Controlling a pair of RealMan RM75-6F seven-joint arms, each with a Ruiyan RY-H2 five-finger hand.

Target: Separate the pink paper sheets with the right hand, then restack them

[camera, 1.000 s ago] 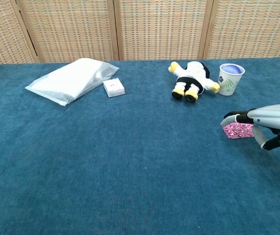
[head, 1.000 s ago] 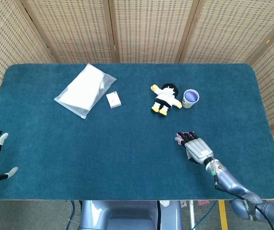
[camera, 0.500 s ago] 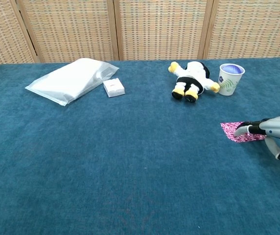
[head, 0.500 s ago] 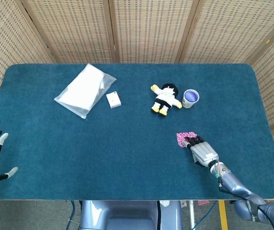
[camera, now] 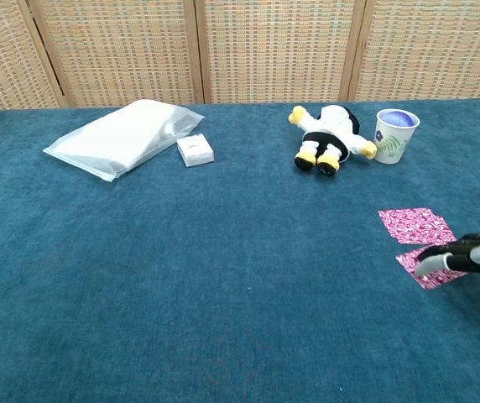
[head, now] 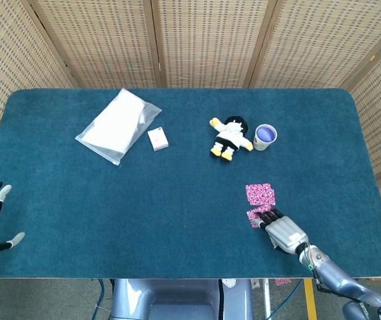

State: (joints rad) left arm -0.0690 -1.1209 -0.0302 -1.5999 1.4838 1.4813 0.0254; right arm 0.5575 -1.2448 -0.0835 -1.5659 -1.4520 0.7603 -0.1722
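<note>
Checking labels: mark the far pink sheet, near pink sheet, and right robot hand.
far pink sheet [head: 260, 194], head view, sheet's centre
near pink sheet [camera: 427, 274], chest view, exposed patch below the fingertips
right robot hand [head: 283, 230], head view, back of the hand

A blue carpeted surface [head: 177, 200] stands before woven rattan screens [head: 204, 40] framed in wood, evenly lit.

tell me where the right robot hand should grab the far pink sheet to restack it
Probably the far sheet's near edge, coming from the robot's side. It lies flat on the cloth, apart from the near sheet under the right robot hand's fingertips, so pressing and sliding that edge toward the robot likely beats pinching.
</note>
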